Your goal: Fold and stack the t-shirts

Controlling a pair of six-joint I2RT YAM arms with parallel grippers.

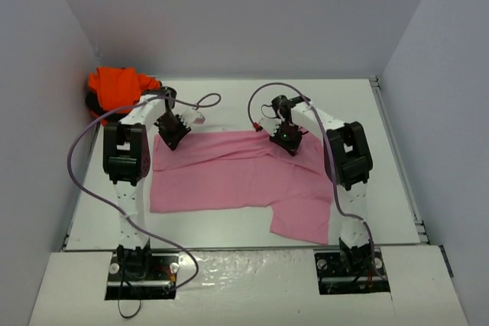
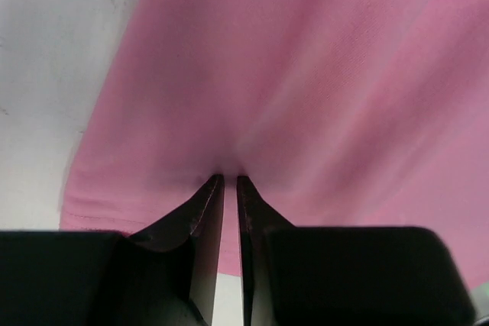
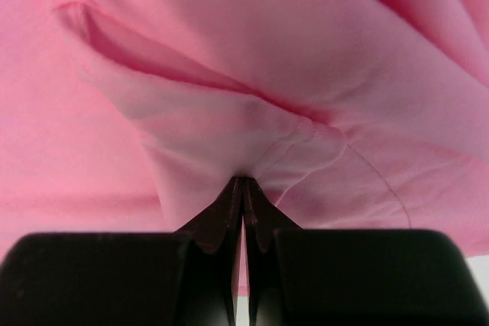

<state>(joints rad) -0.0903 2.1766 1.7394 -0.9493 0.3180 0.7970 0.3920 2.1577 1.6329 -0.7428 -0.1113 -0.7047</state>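
The pink t-shirt (image 1: 221, 177) lies spread out on the white counter (image 1: 229, 101). The left hand (image 1: 172, 137) pinches its far left corner tight. The right hand (image 1: 286, 141) pinches its far right edge tight. The orange t-shirt (image 1: 116, 86) sits bunched up in the far left corner.

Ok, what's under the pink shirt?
Only the white table shows around the pink shirt; anything beneath the cloth is covered, so I cannot tell.

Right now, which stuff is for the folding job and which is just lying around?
For the job: pink t-shirt, pinched by the left gripper and right gripper.
Just there: orange t-shirt, bunched in the far left corner; purple cables, table.
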